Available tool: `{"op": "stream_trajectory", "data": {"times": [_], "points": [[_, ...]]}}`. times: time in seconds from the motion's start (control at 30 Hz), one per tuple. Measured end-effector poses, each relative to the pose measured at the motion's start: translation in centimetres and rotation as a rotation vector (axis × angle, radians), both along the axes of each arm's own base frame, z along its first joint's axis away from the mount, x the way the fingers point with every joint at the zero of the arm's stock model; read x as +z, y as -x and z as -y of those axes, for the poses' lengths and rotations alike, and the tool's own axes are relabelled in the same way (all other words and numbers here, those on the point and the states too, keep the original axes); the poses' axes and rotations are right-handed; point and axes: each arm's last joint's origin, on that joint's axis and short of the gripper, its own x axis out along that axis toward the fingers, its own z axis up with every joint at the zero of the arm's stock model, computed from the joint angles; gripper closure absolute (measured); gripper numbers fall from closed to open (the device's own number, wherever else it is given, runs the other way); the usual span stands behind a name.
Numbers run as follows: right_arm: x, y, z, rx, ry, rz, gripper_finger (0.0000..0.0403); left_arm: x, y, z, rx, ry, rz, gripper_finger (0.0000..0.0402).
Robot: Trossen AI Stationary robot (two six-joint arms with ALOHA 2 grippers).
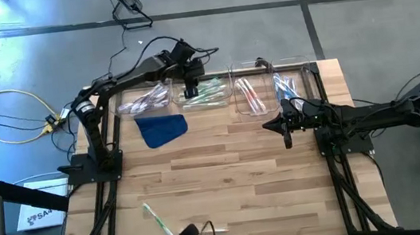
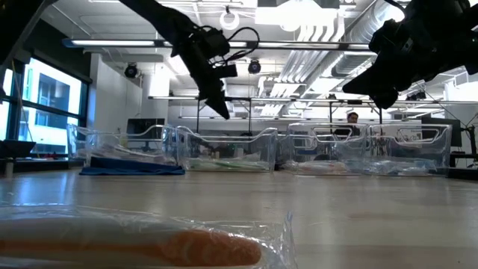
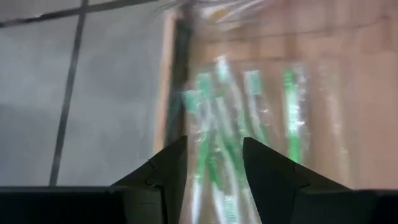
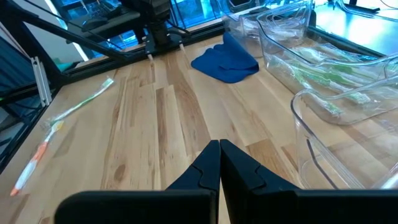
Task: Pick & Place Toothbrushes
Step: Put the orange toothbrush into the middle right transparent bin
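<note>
i have the left gripper [image 1: 192, 86] over the green-toothbrush bin [image 1: 206, 95] at upper centre of the high view, jaws parted and empty, green brushes lying below. the loose toothbrush [image 1: 153, 219] waits at lower left, long axis running diagonally up-left to down-right, well apart from both arms. the right gripper [image 1: 287, 134], clenched on nothing, hangs right of centre; i judge neither arm clearly nearer.

high: top-down | low: table-level | wrists: fwd, close | shared: bins [image 1: 207, 94]
</note>
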Motion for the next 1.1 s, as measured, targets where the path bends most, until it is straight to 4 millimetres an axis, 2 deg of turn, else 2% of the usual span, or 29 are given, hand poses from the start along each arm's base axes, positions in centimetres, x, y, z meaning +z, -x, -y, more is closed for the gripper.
{"op": "stream_trajectory", "data": {"times": [0.2,0.3,0.57,0.7,0.8,0.97,1.1], "points": [[0.0,0.0,0.0,0.0,-0.001,-0.005,0.0401,0.4,-1.6,3.7,-0.194,-0.054,-0.055,0.0252],[-0.1,0.0,0.0,0.0,-0.002,-0.013,0.0401,1.2,-2.6,5.9,-0.295,-0.084,-0.027,0.0252],[-0.2,0.1,0.0,0.007,-0.007,-0.025,0.0401,3.2,-3.1,12.3,-0.462,-0.093,-0.028,0.0252],[-0.2,0.0,-0.1,0.026,-0.011,-0.018,0.0401,3.7,-2.2,16.0,-0.544,-0.082,-0.04,0.0252],[-0.2,0.0,-0.1,0.026,-0.011,-0.019,0.0401,3.2,-0.9,18.9,-0.614,-0.061,-0.073,0.0252],[-0.2,0.0,-0.1,0.025,-0.011,-0.017,0.0401,1.7,2.6,22.9,-0.675,-0.025,-0.147,0.0252],[-0.1,0.0,-0.1,0.024,-0.01,-0.012,0.0401,0.8,5.7,25.8,-0.663,0.04,-0.142,0.0252]]}}
